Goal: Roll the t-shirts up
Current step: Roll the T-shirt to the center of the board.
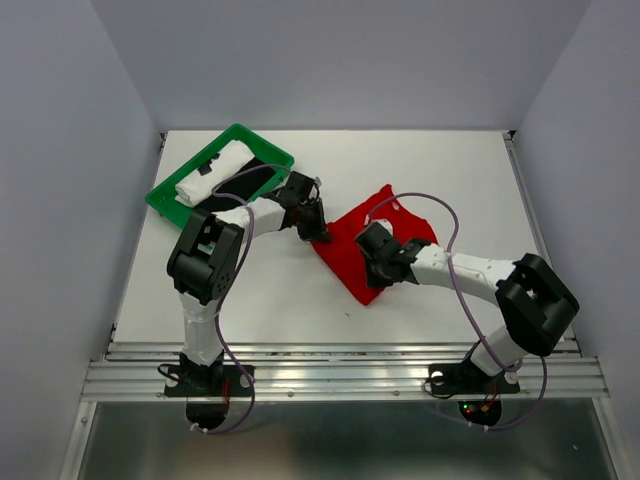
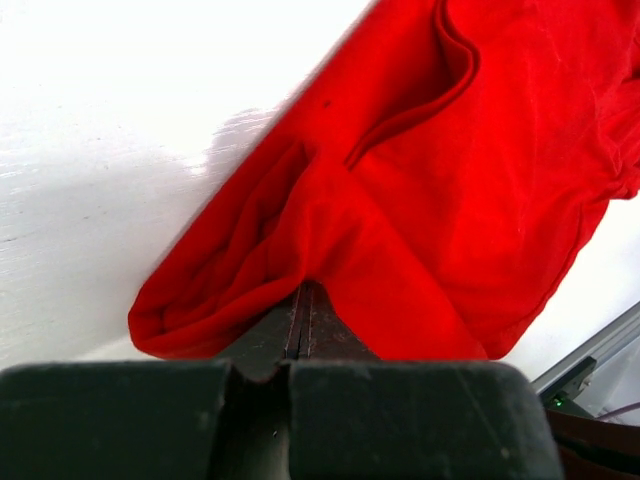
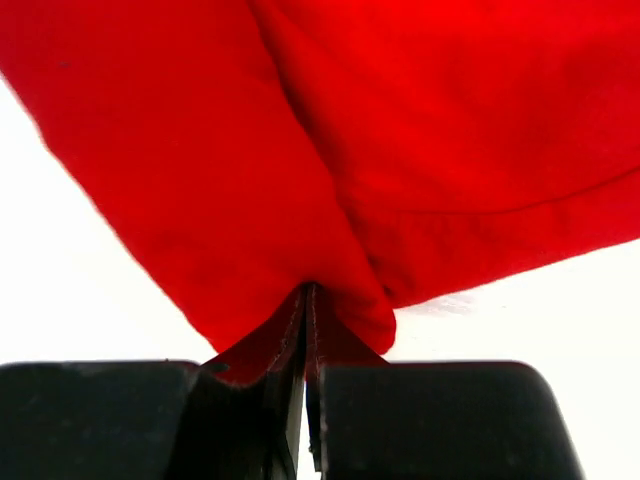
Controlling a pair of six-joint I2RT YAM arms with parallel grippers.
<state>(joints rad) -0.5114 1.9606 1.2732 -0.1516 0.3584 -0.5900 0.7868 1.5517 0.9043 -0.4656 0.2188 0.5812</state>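
My left claw (image 2: 303, 290) and right claw (image 3: 305, 295) are both clenched on the red t-shirt (image 1: 345, 250), which lies mid-table, right of the green tray (image 1: 160, 200). I'd say move them together, cloth taut, so the roll starts tight and even.

Enclosure: three plain matt walls, pale grey-lilac. Back wall (image 1: 340, 60) meets left wall (image 1: 60, 200) and right wall (image 1: 600, 150) at straight vertical corners. Table top (image 1: 300, 310) white, smooth, rectangular, spans the space between the side walls. Thin metal strip (image 1: 522, 200) runs along its right edge, a matching one along the left. Near edge: ribbed aluminium rail (image 1: 340, 378) across the full width. Below the rail a dull grey-green surface (image 1: 340, 445), material cannot be told. Light bright and even, shadows soft; in both wrist views the table top washes out to near pure white
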